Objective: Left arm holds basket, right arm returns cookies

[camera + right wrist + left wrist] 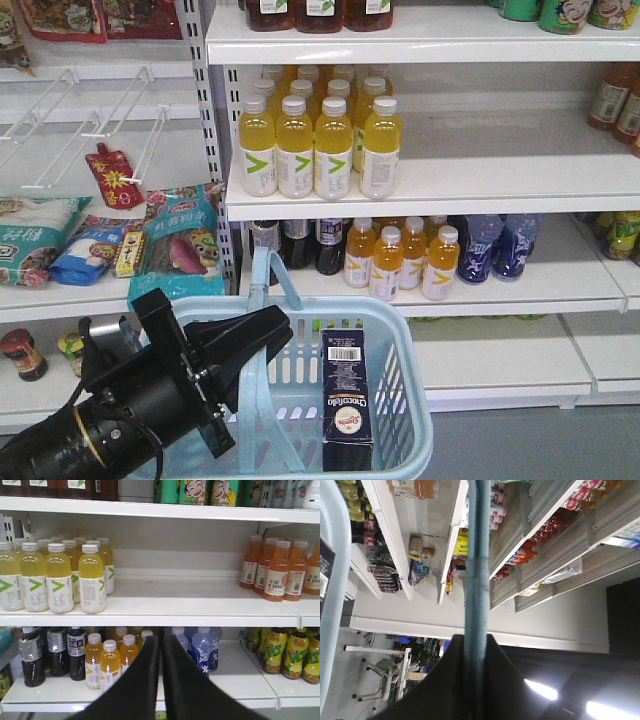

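Pre-pick: cookies sitting in the basket, right arm not reaching in yet
Left gripper [268, 335] is clamping tight on the swing handle [475, 555] of the basket [400, 330]; cookies box [347, 400] is standing upright inside, right of that handle, barcode label at the top, "Chocofelo" lettering running sideways down the face. Right gripper [160, 675] is pointing at the shelves, fingers pressed together and gripping nothing. My read: next it's needing to open up, drop into the basket clear of the handle, pinch the box across its narrow sides and lift straight out. Behind, yellow bottles [315, 145] are showing a green chevron mark, orange bottles [275, 572] are reading "C100", smaller print unreadable
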